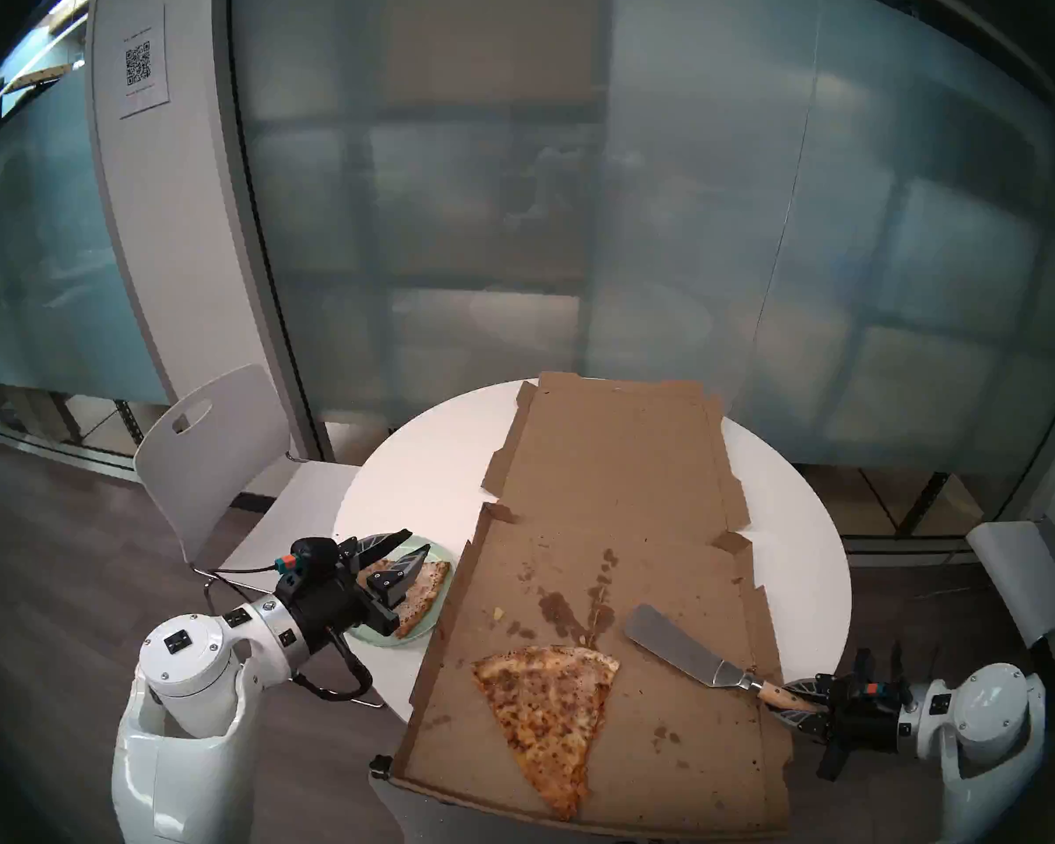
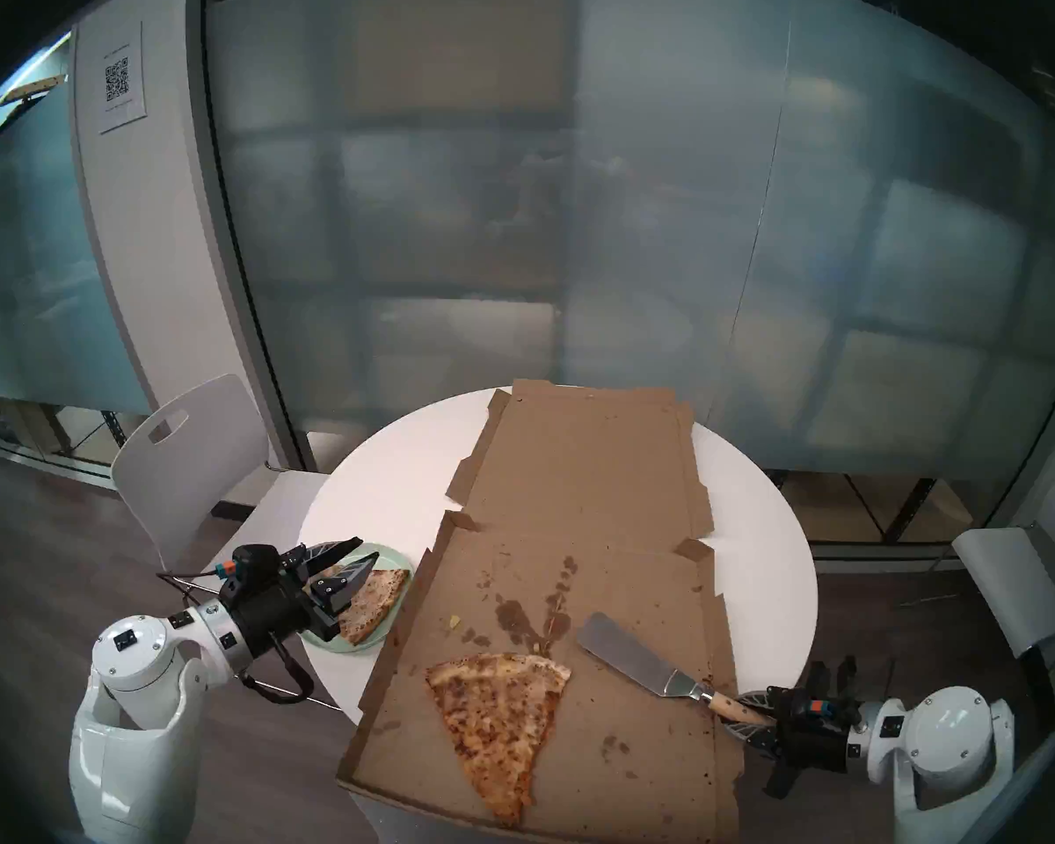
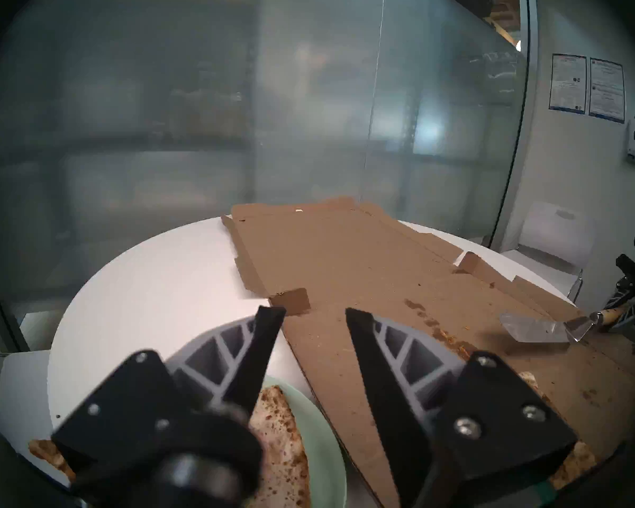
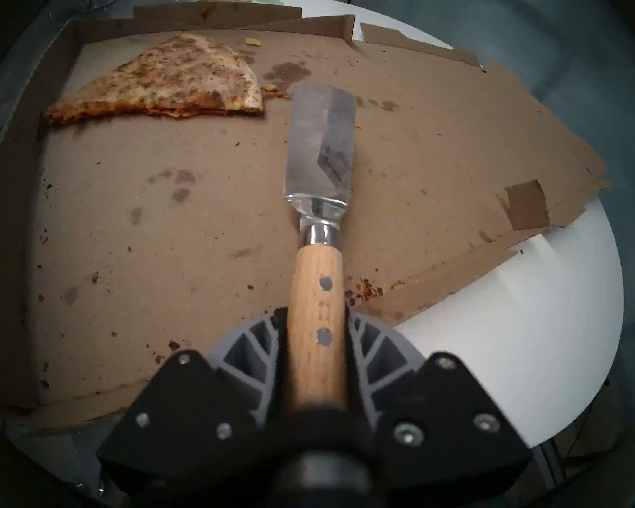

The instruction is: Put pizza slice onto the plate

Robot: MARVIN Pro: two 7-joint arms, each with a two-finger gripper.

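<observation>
A: Where do we stand? We see the pizza slice point(image 1: 418, 593) lying on the mint-green plate point(image 1: 443, 558), at the left of the round white table point(image 1: 427, 459), just beside the left wall of the open pizza box point(image 1: 604, 489). Its crust end lies at the plate's right rim, by the box wall.

B: So we judge the placing itself done. Our left gripper point(image 1: 418, 539) hangs over the plate with its fingers parted and nothing between them; in the left wrist view the slice lies below the left finger point(image 3: 261, 353), and we cannot tell whether anything touches it.

A: And the right gripper point(image 4: 316, 335)?

B: Its fingers close round the wooden handle of the metal spatula point(image 4: 321, 155). The blade lies low over the box floor, bare, just right of the second, more orange slice point(image 1: 543, 709), which sits in the near part of the box.

A: What is left, then?

B: Little, we think: draw the left arm clear of the plate without dragging the slice, and set the spatula down. The slice could shift if nudged.
</observation>
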